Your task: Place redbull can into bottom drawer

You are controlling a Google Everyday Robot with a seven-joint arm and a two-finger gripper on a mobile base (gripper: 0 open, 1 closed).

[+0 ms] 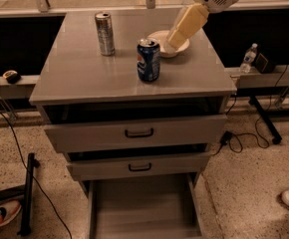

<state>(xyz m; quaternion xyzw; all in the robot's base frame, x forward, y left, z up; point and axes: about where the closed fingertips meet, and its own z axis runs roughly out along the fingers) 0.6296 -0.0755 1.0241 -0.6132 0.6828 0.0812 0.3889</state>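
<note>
The redbull can [104,33], a slim silver can, stands upright at the back left of the grey cabinet top [84,78]. The bottom drawer [143,208] is pulled out at the foot of the cabinet, and its flat floor is bare. My gripper [176,38] is cream-coloured, reaches in from the upper right and hangs over the white bowl, well to the right of the redbull can. It holds nothing that I can see.
A blue Pepsi can [148,59] stands mid-top, between the redbull can and the white bowl [170,44]. Two upper drawers with black handles [139,133] are slightly open. A water bottle [247,58] stands at right. Cables and shoes lie on the floor.
</note>
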